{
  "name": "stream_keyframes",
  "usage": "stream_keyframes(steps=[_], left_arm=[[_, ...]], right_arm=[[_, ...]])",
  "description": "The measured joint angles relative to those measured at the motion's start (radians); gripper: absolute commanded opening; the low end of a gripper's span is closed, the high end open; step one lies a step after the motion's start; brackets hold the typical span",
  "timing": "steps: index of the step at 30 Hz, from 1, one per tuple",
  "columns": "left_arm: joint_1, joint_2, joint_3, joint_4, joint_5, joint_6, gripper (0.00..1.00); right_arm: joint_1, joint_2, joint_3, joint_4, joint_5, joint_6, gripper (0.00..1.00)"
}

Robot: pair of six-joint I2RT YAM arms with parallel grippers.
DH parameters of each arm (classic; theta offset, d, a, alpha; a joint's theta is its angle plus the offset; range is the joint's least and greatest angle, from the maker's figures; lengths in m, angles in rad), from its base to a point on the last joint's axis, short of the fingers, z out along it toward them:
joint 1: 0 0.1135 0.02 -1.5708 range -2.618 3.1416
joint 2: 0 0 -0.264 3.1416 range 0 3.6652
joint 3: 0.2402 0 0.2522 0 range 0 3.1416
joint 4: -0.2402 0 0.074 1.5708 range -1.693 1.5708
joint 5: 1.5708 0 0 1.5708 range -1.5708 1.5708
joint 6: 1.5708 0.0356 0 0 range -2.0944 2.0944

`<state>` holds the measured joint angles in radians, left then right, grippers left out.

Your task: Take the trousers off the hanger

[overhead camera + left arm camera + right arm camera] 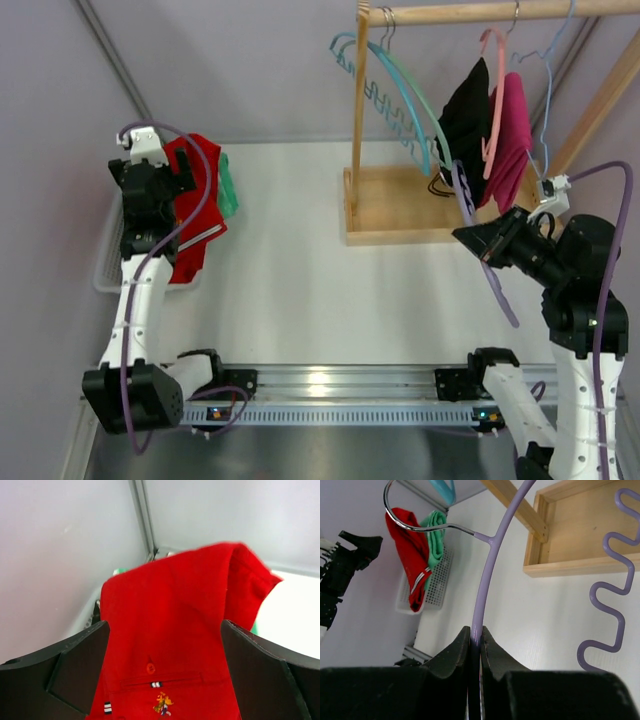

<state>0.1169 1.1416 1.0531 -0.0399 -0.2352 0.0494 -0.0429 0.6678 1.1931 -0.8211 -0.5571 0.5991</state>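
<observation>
One pair of red trousers (197,215) is the task's thing, and it lies draped over the rim of the white basket (439,577), hanging partly outside it. One green garment (228,190) sits in the same basket just behind it, so the basket holds two pieces. One purple hanger (487,575) hangs bare, well apart from the basket across the worktop, with no cloth on it.

There are two arms and two grippers. The left gripper (165,625) hangs well above the basket with its jaws spread wide, clear of the red cloth, gripping nothing. The right gripper (475,632), far from the basket, has its jaws pressed together on the hanger's thin purple stem.

Judged from how things lie, the removal itself is done and this is the letting-go step. Next, the left arm should stay clear of the basket so that no fold catches a finger. The right arm then needs somewhere for the empty hanger, probably the rail.

Beyond the basket, one wooden rack (358,130) carries two more garments, one black (468,120) and one magenta (512,135). It appears to carry four hangers, though the two teal ones overlap and are hard to separate.
</observation>
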Motion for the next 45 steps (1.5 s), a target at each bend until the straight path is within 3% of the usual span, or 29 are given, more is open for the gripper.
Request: stream_keyframes(steps=[6, 19, 28, 36, 38, 45], left_arm=[[0.0, -0.107, 0.0, -0.013, 0.066, -0.004, 0.99], [0.0, -0.117, 0.0, -0.039, 0.16, -0.004, 0.99], [0.0, -0.158, 0.0, -0.044, 0.247, -0.026, 0.99], [0.0, -0.171, 0.0, -0.045, 0.275, -0.029, 0.99], [0.0, -0.171, 0.0, -0.045, 0.281, -0.03, 0.99], [0.0, -0.171, 0.002, -0.048, 0.306, -0.056, 0.99]], right_arm=[[-0.027, -0.048, -0.034, -0.017, -0.07, 0.008, 0.0], [-0.032, -0.195, -0.123, -0.14, -0.176, -0.097, 0.0], [-0.032, -0.199, 0.097, -0.171, -0.362, -0.102, 0.0], [-0.032, -0.205, 0.228, -0.22, -0.629, -0.175, 0.0], [-0.032, -0.215, 0.222, -0.191, -0.668, -0.142, 0.0], [-0.032, -0.198, 0.219, 0.256, -0.627, 0.137, 0.0]])
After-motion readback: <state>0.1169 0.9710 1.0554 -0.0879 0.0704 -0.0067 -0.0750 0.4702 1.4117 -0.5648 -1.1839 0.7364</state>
